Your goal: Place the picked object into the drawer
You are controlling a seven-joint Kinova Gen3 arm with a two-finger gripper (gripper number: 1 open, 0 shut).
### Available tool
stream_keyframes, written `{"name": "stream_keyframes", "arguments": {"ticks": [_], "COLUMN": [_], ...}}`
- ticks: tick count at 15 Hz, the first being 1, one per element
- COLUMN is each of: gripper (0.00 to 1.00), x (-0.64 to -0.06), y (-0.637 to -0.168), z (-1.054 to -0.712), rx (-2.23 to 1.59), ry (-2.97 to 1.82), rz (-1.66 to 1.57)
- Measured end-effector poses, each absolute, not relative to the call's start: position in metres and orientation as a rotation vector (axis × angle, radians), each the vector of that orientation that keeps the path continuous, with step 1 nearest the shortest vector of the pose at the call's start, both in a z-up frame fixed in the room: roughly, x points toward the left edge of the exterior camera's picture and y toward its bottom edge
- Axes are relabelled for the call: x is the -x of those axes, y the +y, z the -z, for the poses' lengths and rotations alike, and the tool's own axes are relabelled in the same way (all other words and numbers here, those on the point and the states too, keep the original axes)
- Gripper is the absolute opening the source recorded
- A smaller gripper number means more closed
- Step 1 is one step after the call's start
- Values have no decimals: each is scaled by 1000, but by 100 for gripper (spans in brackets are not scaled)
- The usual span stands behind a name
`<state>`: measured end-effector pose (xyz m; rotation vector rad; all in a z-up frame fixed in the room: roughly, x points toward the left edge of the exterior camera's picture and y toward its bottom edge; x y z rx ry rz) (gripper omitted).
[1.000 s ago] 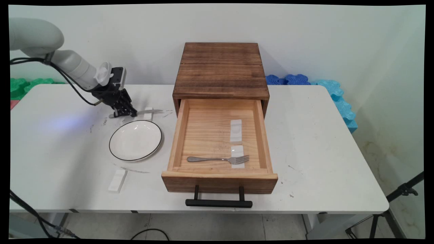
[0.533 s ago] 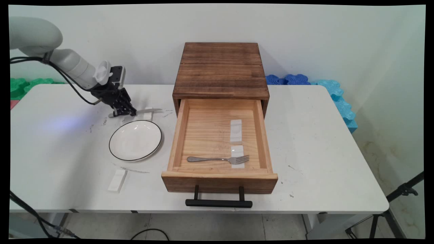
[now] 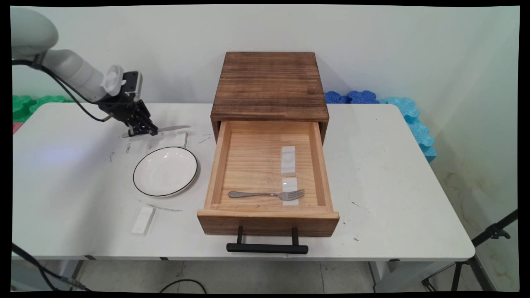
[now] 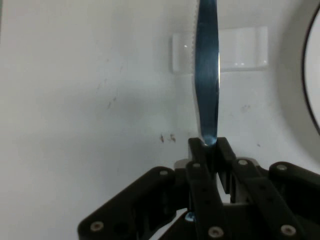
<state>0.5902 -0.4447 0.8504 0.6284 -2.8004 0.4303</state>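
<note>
Now your gripper (image 3: 140, 129) stands above the table's (image 3: 393, 165) far left, jaws closed tight on a knife (image 3: 172, 128) by its handle. Its blade (image 4: 207, 75) points toward the drawer (image 3: 269, 174) and seems to hang clear of the white rest (image 3: 180, 139) below it. You see a plate (image 3: 165, 171) just nearer, a second rest (image 3: 143, 220) at the front edge, and a fork (image 3: 267, 194) lying in the open drawer.

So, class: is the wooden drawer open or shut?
Open. The drawer is pulled out of its wooden box, its inside exposed with a fork lying in it.
</note>
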Motion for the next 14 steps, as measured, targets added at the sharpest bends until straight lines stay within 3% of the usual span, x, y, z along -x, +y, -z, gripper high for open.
{"name": "stream_keyframes", "arguments": {"ticks": [14], "gripper": [0], "x": [-576], "y": [-381], "z": [-927], "rx": [-582], "ry": [-2800], "rz": [-436]}}
